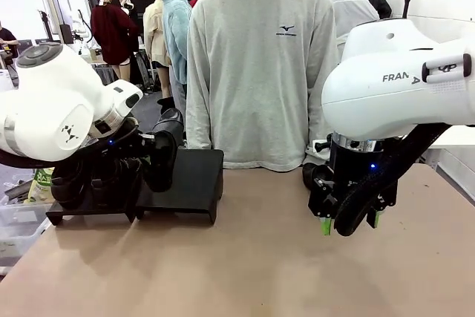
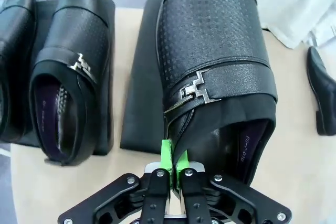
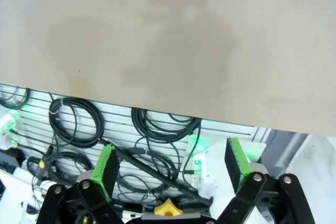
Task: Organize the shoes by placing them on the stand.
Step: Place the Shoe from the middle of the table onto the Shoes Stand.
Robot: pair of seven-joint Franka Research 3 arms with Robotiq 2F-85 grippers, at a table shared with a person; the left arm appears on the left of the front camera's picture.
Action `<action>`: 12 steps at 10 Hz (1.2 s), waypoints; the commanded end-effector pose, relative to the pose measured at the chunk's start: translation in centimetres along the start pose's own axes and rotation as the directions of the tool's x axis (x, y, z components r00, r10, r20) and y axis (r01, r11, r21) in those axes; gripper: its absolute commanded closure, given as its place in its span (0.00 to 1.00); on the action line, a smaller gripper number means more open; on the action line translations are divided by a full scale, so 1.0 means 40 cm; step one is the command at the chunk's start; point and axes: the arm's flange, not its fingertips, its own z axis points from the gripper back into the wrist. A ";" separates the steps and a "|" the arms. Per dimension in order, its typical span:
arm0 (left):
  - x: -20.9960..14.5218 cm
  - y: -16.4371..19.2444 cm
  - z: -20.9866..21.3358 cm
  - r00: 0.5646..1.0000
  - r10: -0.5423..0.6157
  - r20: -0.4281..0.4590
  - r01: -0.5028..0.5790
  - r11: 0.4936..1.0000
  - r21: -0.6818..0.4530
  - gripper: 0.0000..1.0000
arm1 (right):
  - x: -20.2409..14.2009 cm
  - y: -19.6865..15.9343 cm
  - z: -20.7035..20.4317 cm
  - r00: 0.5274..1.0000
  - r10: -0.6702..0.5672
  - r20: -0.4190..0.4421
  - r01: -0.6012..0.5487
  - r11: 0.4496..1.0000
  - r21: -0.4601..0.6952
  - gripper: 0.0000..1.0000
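— So, where's the shoe (image 2: 215, 72)?
— Straight ahead of the left gripper (image 2: 174, 165), pinched tight at its heel rim, above the stand (image 2: 140, 93).
— And the right gripper (image 3: 173, 167)?
— Wide open, holding nothing.

Front camera faces the person across the table (image 1: 245, 272); wrist cameras look down closely, sharing that tabletop.

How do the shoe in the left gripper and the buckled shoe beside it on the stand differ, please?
The held shoe is pinched at its heel rim by the shut left gripper, above the right stand unit; the resting shoe lies untouched on the left unit. Both are black, perforated, with silver buckles.
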 end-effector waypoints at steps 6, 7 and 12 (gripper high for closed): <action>0.030 -0.006 -0.077 0.998 -0.030 -0.055 0.032 0.999 0.028 1.00 | 0.006 -0.003 0.009 1.000 0.016 -0.010 -0.016 1.000 -0.016 0.00; 0.040 -0.008 -0.085 0.997 -0.036 -0.066 0.038 0.999 0.030 1.00 | 0.006 -0.003 0.009 1.000 0.016 -0.010 -0.016 1.000 -0.016 0.00; 0.073 0.019 -0.125 0.994 0.003 -0.112 0.002 0.999 0.048 1.00 | 0.006 -0.003 0.009 1.000 0.016 -0.010 -0.016 1.000 -0.016 0.00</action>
